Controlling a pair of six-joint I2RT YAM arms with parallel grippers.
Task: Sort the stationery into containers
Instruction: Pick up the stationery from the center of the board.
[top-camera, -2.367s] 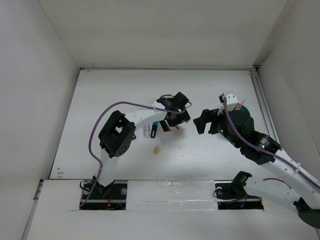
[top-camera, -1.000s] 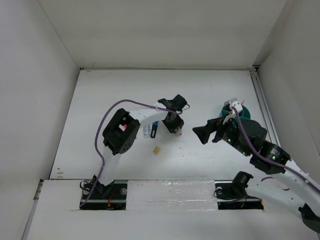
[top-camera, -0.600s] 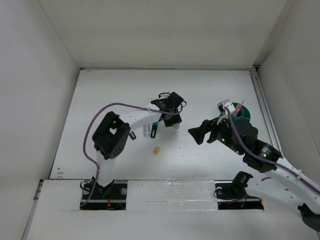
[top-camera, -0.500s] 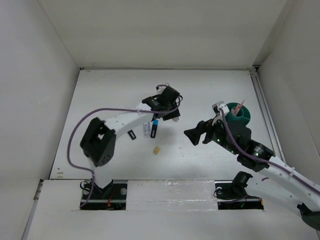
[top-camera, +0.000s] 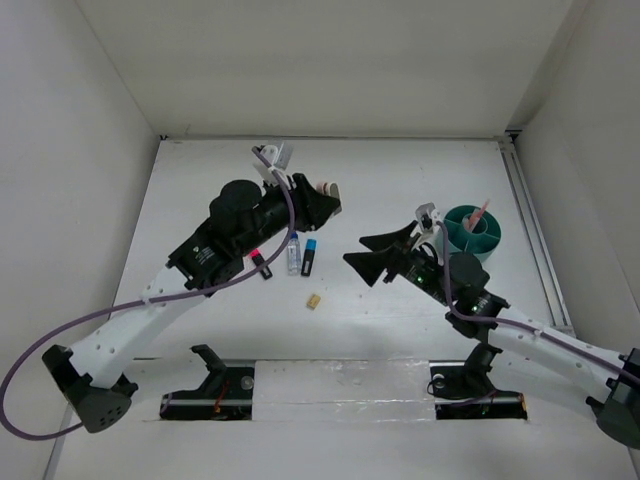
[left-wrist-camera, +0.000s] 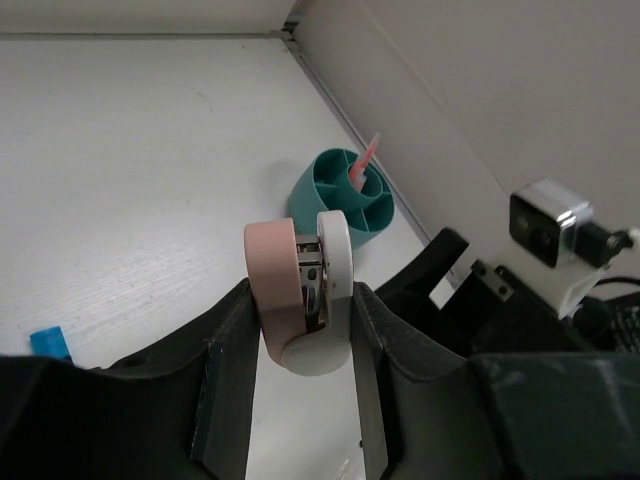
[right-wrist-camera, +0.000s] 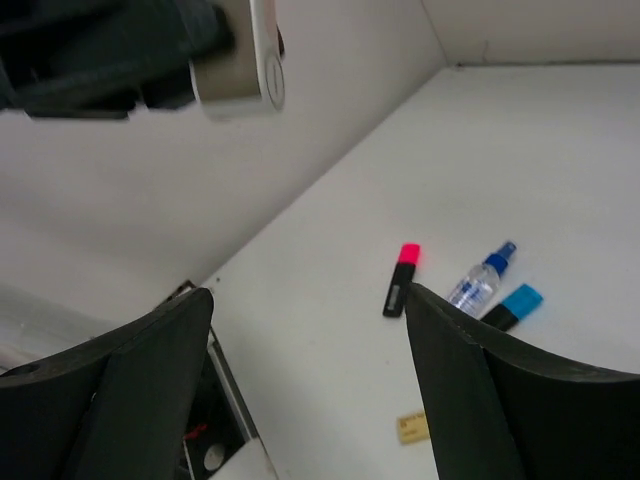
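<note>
My left gripper (top-camera: 325, 194) is raised above the table and shut on a small pink-and-white stapler. Both fingers press it (left-wrist-camera: 300, 298). Beyond it stands the teal cup (left-wrist-camera: 345, 198) with a salmon pencil (left-wrist-camera: 365, 160) in one compartment; the top view has it at the right (top-camera: 472, 232). My right gripper (top-camera: 356, 252) hangs open and empty over mid-table (right-wrist-camera: 307, 293). On the table lie a pink-capped marker (right-wrist-camera: 402, 280), a clear blue-capped bottle (right-wrist-camera: 482, 281), a blue-capped marker (right-wrist-camera: 510, 305) and a tiny tan piece (right-wrist-camera: 412, 427).
White walls enclose the table on three sides. The left arm's forearm (top-camera: 225, 240) stretches high over the markers (top-camera: 260, 264) and the bottle (top-camera: 292, 252). The tan piece (top-camera: 314, 300) lies nearer the front edge. The arm bases sit at the near edge.
The left arm has risen off the table with the stapler and swung back and left. The right gripper has moved left, away from the cup, and narrowed slightly.
</note>
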